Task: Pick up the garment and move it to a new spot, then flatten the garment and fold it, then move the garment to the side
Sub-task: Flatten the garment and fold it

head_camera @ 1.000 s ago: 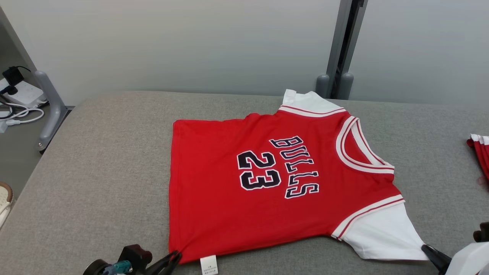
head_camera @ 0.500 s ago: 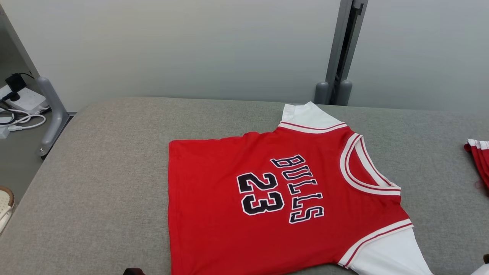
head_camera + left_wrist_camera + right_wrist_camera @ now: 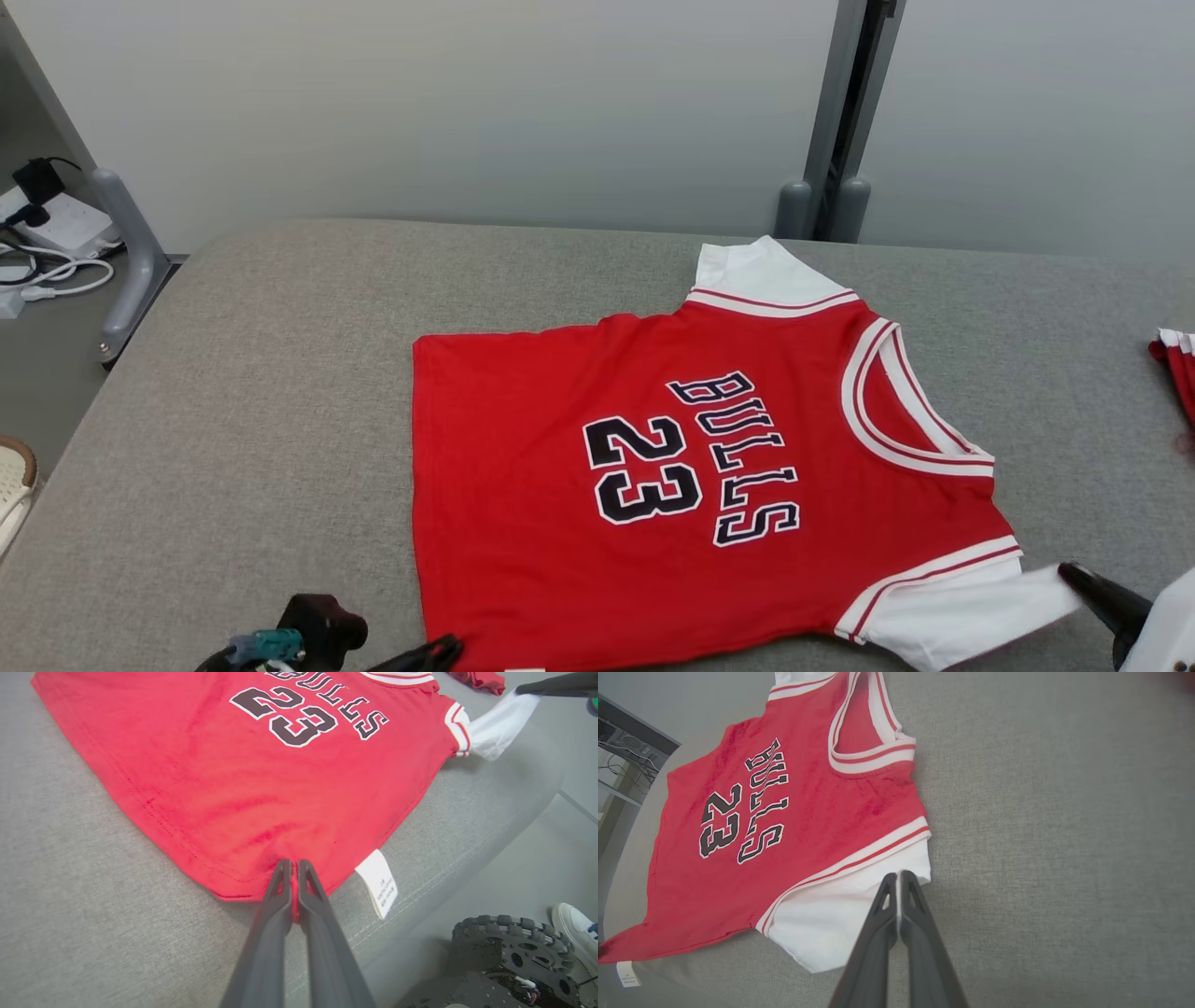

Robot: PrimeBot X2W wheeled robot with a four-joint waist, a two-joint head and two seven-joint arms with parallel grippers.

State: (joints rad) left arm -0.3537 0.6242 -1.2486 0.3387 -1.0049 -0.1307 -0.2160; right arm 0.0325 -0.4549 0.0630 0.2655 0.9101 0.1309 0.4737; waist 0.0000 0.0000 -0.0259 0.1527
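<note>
The garment (image 3: 597, 467) is a red jersey with white sleeves and "BULLS 23" in black, spread face up on the grey padded table (image 3: 261, 392), collar toward the right. My left gripper (image 3: 439, 650) is shut on the garment's near bottom hem corner (image 3: 289, 877), beside the white care label (image 3: 380, 887). My right gripper (image 3: 1074, 574) is shut on the edge of the near white sleeve (image 3: 859, 905), which it holds slightly lifted and stretched. In the left wrist view the right gripper (image 3: 523, 690) appears at the top right, pinching that sleeve (image 3: 495, 723).
Folded red garments (image 3: 1178, 369) lie at the table's right edge. Two grey posts (image 3: 820, 207) stand at the back wall. A grey frame leg (image 3: 131, 261) and cables (image 3: 47, 271) are on the floor at the left. A wheeled base (image 3: 509, 961) and a shoe (image 3: 577, 924) sit below the table's near edge.
The head camera tilted up, then back down, shifting the whole picture. The near sleeve is now pulled narrower and raised by the right gripper; both grippers stay shut on the garment.
</note>
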